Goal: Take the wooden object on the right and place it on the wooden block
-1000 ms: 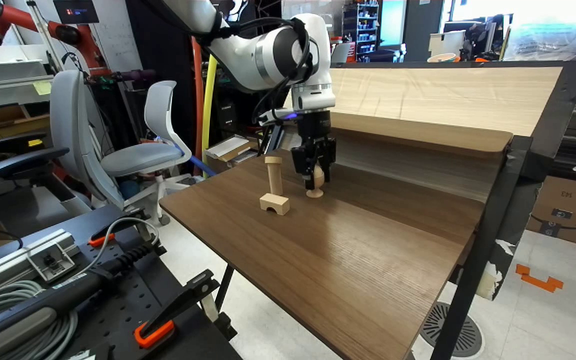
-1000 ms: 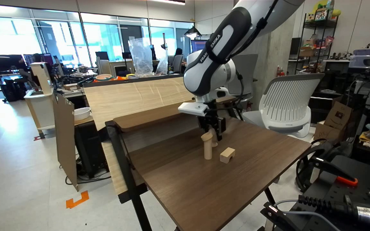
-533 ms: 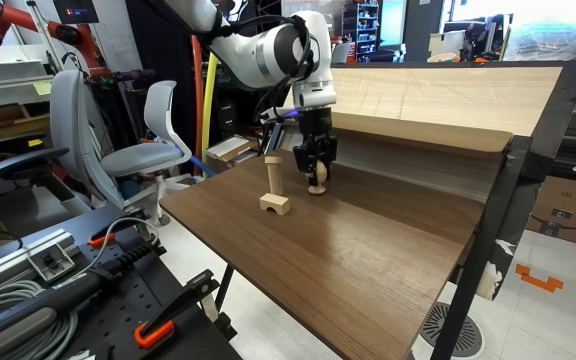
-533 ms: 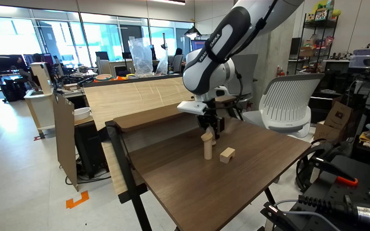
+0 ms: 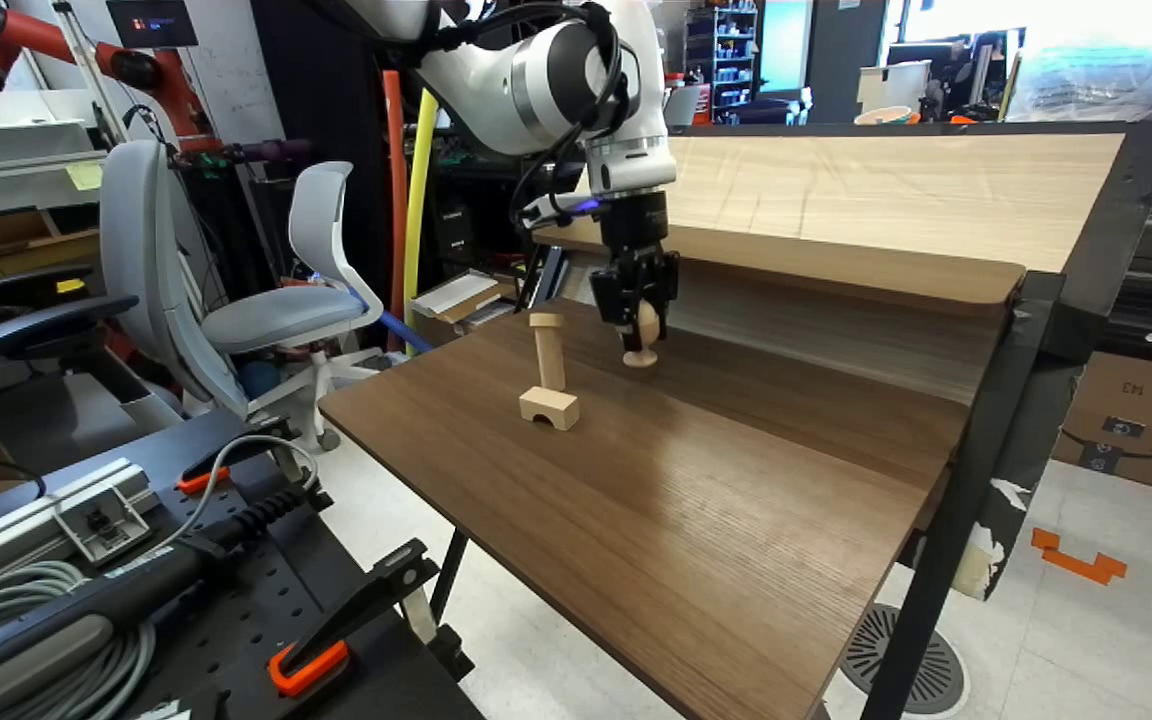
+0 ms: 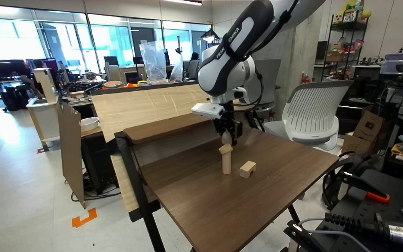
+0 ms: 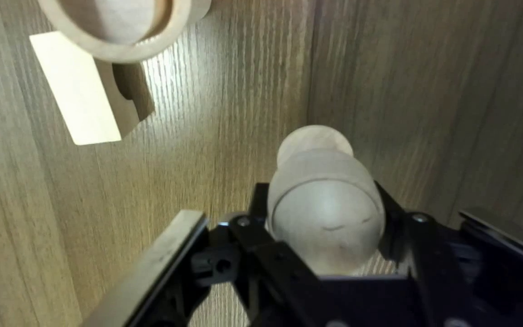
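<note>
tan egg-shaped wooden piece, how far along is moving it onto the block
Done: the black gripper grips the tan egg-shaped wooden piece. In hand: lifting, apparently; it sits higher than earlier in both exterior views. Left: placing it on the pale arched wooden block, whose top is bare.

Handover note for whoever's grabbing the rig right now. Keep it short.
Gripper: jaws shut on the wooden object, which looks clear of the table.
Wooden block: I take it to be the arched piece, on the table beside the tall cylinder but apart from it; nothing on top.
Done: grasp.
Left: carry the object over, set it on the block, release. The cylinder could get knocked.
</note>
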Motion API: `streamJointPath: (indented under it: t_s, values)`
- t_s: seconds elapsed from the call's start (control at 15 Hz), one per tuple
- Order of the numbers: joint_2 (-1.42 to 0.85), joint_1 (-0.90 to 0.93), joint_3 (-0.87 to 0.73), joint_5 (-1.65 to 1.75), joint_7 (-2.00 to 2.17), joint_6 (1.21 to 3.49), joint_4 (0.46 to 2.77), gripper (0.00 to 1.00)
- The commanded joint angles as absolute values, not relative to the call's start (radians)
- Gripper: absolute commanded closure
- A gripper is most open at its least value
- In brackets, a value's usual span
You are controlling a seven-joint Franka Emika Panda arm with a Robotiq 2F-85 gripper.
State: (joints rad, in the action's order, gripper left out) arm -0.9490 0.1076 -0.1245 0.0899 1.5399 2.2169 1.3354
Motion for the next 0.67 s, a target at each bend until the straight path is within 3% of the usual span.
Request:
streamJointPath:
  t_s: [0.0, 0.6]
  values:
    - [-0.869, 0.121, -0.146, 0.092, 1.524, 2.240, 1.433, 0.72]
    - [-0.684, 0.124, -0.153, 0.109, 1.468, 2.309, 1.694, 0.72]
